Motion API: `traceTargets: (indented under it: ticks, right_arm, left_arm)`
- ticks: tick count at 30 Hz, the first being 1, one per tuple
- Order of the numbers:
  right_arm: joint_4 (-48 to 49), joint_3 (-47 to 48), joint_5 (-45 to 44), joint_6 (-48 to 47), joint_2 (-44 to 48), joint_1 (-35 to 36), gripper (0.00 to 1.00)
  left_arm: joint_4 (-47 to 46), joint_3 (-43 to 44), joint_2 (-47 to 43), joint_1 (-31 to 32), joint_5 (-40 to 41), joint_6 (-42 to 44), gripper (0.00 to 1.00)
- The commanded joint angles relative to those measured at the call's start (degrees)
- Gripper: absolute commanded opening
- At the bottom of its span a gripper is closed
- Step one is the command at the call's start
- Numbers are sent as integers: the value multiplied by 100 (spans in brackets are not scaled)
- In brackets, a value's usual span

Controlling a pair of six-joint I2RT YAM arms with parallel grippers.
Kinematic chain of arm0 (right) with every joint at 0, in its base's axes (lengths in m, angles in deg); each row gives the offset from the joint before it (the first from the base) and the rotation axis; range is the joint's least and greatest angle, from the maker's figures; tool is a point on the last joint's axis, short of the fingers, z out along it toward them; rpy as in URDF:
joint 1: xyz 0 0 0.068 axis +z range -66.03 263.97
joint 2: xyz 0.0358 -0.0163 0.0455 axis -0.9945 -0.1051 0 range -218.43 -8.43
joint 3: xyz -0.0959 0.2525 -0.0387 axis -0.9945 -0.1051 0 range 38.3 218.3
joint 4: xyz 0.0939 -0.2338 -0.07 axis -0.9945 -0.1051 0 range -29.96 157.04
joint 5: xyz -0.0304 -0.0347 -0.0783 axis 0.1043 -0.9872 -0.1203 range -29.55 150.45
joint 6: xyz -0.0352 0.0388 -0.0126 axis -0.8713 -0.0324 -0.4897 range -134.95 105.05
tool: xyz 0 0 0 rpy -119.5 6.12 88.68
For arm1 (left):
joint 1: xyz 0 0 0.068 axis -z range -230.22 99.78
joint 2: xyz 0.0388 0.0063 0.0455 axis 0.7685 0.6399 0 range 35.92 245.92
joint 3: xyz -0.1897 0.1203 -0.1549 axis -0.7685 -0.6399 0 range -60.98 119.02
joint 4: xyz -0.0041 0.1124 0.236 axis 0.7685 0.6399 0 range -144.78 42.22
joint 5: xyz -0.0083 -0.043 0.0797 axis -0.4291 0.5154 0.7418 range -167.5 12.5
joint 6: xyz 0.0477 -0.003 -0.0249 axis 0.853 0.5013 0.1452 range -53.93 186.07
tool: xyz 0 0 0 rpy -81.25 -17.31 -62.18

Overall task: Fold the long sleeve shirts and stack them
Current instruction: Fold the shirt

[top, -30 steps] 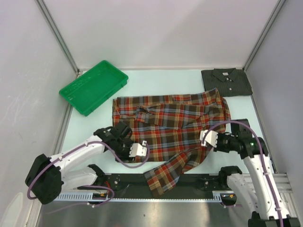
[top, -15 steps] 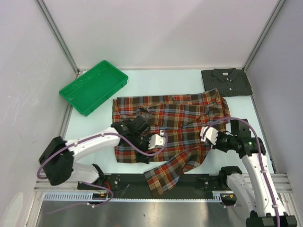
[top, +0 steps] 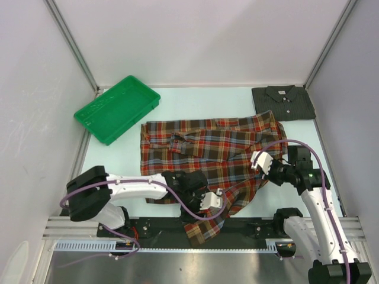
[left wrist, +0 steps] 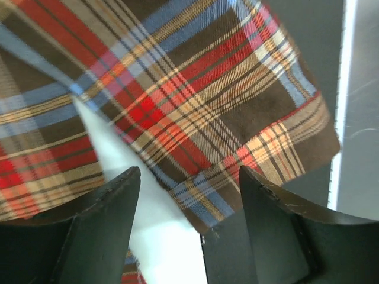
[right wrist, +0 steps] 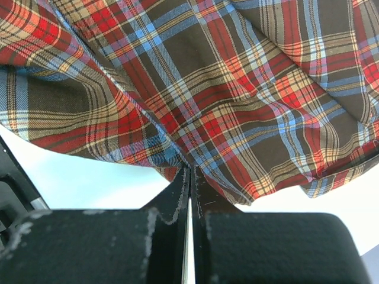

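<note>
Black-fingered and gaping wide, hovering with the left gripper [left wrist: 188,177] over the loose sleeve [left wrist: 237,106] of the red, brown and navy plaid shirt [top: 213,148], with nothing between the jaws yet. Seemingly lining up on the cuff end toward the right of the left wrist view, so that the sleeve can be taken and folded inward. Sitting at lower centre of the top view, just above where that sleeve is trailing off the pale table [top: 118,160] onto the dark base rail [top: 254,226].

Pressing the right gripper [right wrist: 189,170] fully together at lower centre of the right wrist view, right at the cloth's edge. Judging by the creases fanning out from the tips, most likely pinching the hem, probably to anchor or lift the body while the sleeve side is being worked. Meeting the plaid shirt at its right border, right of centre in the top view.

Lying spread across the middle of the top view, not yet folded.

Waiting neatly folded in the upper right corner, well apart: the plain dark charcoal grey collared shirt [top: 283,102], presumably serving as the stack's base. Sitting unused at upper left: the green plastic tray [top: 116,108].
</note>
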Motion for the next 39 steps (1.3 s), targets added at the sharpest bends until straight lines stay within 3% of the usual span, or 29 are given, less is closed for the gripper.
traceTargets:
  ticks: [1, 3, 5, 6, 7, 10, 11, 14, 18, 23, 27, 28, 33, 35, 36, 37, 38, 39]
  right_arm:
    - [179, -17, 117, 94, 130, -61, 0]
    - [188, -26, 126, 103, 148, -70, 0]
    - [179, -26, 144, 103, 157, -96, 0]
    - [196, -26, 153, 129, 157, -105, 0]
    - [231, -26, 153, 156, 157, -122, 0]
    - [319, -35, 161, 270, 122, -140, 0]
    - [363, -43, 153, 305, 113, -140, 0]
    - [635, -79, 126, 568, 17, -157, 0]
    - [1215, -105, 284, 1183, -290, -149, 0]
    - [2427, 132, 250, 2930, -1028, -78, 0]
    - [3253, 457, 188, 4021, -1643, -174, 0]
    - [3316, 553, 240, 4197, -1688, -218, 0]
    - [2932, 905, 987, 4394, -1452, -780, 0]
    - [2589, 888, 1337, 4060, -1022, -1149, 0]
    - [2222, 853, 1426, 3667, -821, -1281, 0]
    - [1992, 827, 1523, 3367, -479, -1465, 0]
    - [1711, 827, 1680, 3059, -276, -1563, 0]
    - [1212, 792, 1708, 2778, -100, -1625, 0]
  left_arm:
    - [-117, 195, 461, 300, 628, -201, 72]
    - [-55, 284, 629, 344, 716, -245, 73]
    - [-11, 381, 832, 388, 804, -280, 65]
    - [24, 407, 884, 397, 796, -271, 55]
    - [33, 433, 911, 406, 848, -263, 36]
    - [226, 521, 868, 319, 1033, -175, 2]
    - [305, 513, 563, 214, 824, -140, 0]
    - [480, 688, -115, -515, 165, -8, 0]
    - [718, 1390, -784, -851, -135, 501, 0]
    - [473, 2901, -250, -834, -548, 153, 0]
    - [77, 4419, 496, -360, -874, -113, 0]
    - [68, 4624, 742, 42, -926, 148, 0]
    - [68, 4785, 1175, 968, -839, 1266, 0]
    - [190, 4723, 1271, 951, -857, 1747, 10]
    - [374, 4662, 1271, 960, -804, 1968, 20]
    - [750, 4618, 1245, 960, -673, 2205, 42]
    - [893, 4556, 1167, 951, -350, 2181, 49]
    - [973, 4173, 835, 873, -399, 2085, 64]
